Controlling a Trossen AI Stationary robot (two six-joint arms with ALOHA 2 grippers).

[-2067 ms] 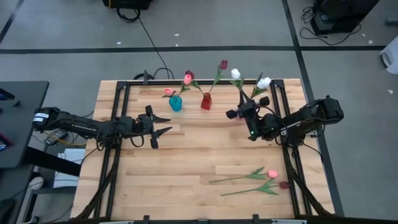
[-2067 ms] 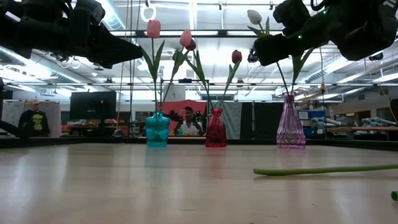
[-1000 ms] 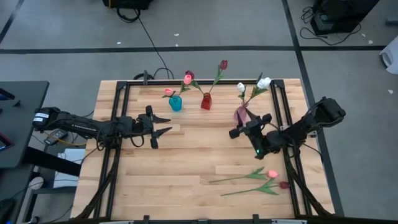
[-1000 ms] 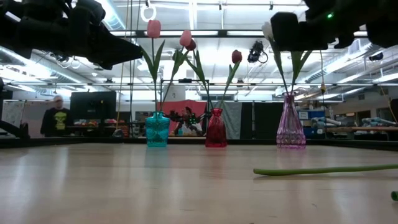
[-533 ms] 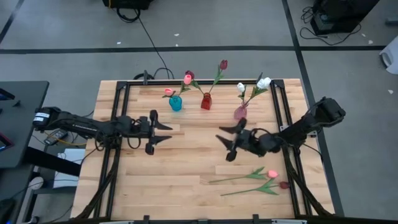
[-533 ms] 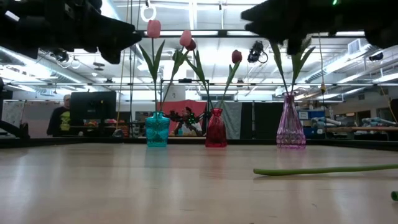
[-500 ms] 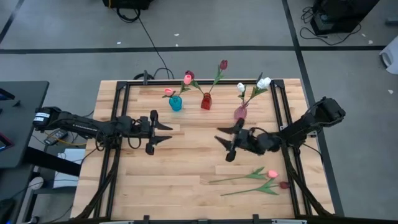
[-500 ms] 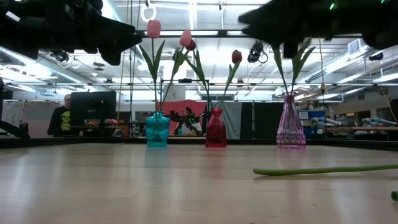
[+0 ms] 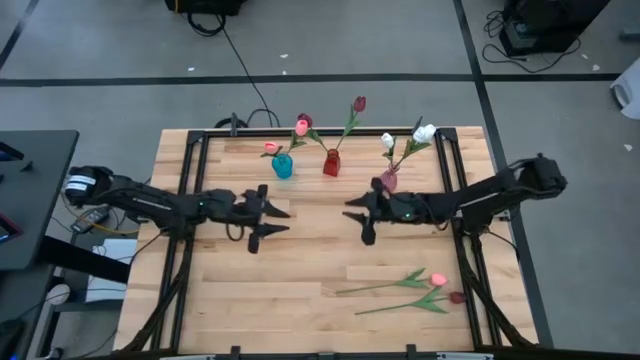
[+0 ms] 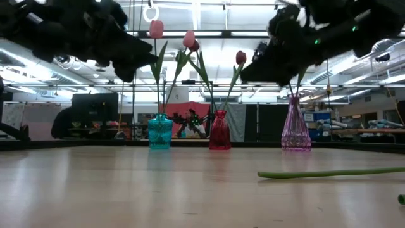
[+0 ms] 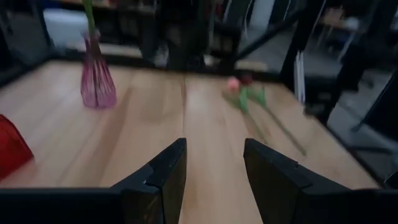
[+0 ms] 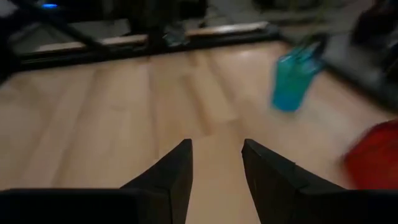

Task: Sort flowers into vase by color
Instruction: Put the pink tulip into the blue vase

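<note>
Nearest the front edge of the counter [image 9: 300, 300], on its right side, lie the unsorted flowers [image 9: 405, 292]: long thin stems flat on the wood, one pink head and one dark red head visible. Judged light and limp, heads easily crushed; best taken mid-stem, away from the leaves, where the stem lies clear of its neighbour. Mid-counter, both arms hover above the wood: left gripper [image 9: 268, 217] spread and empty, right gripper [image 9: 359, 213] likewise parted and holding nothing. At the far edge stand the teal vase [image 9: 282, 166] with pink heads, red vase [image 9: 331, 162] with a dark red head, and pink vase [image 9: 388, 180] with white heads. The low view shows only one stem along the counter; the high view shows two stems and head colours. The left wrist view catches the loose flowers beyond its fingers; the right wrist view sees only the teal and red vases.
</note>
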